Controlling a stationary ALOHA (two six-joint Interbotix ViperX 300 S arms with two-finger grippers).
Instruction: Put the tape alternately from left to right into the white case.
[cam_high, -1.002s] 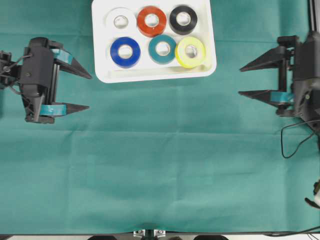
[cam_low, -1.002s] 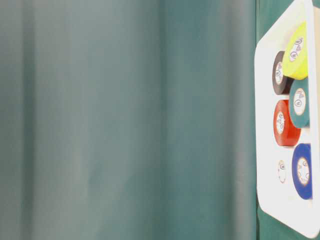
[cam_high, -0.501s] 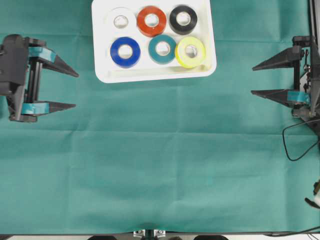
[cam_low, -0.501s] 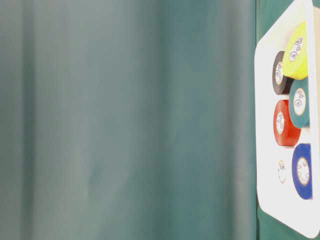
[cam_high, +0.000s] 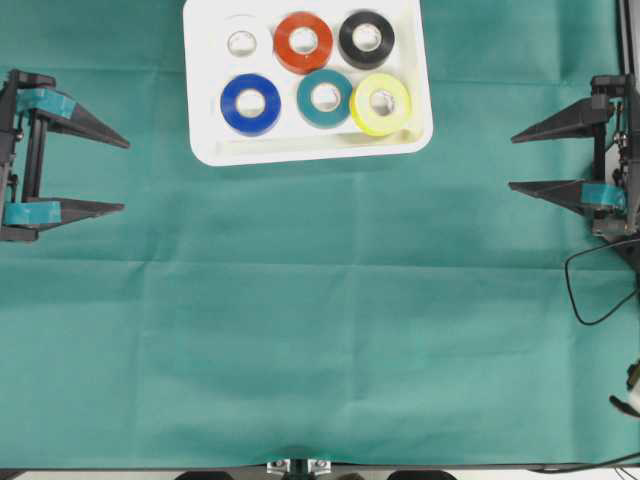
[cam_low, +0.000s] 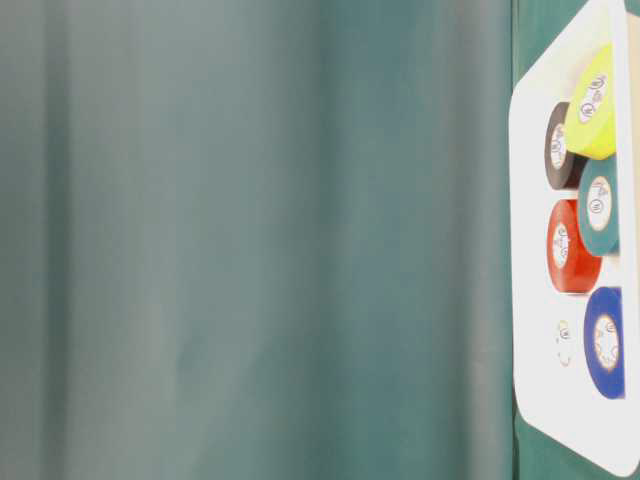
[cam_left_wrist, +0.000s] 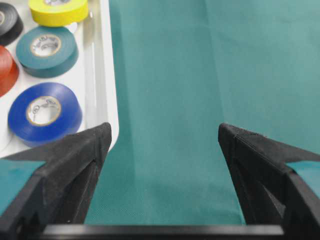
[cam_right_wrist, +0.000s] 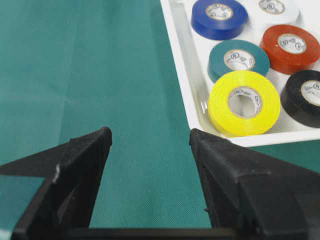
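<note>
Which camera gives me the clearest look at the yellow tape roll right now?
The right wrist view: the yellow tape roll sits close and whole, leaning on the white case rim. Overhead shows it whole but small. Table-level shows it partly hidden by the case rim; the left wrist view crops it at the top.

Your left gripper (cam_high: 120, 176) and right gripper (cam_high: 514, 161) look alike: matte black jaws, each a long wedge tapering to a point. You'll see a band of teal tape (cam_high: 24, 212) wrapped round both left wedges and one right wedge near the base. Behind the right jaws a thin black cable (cam_high: 585, 290) loops down.
</note>
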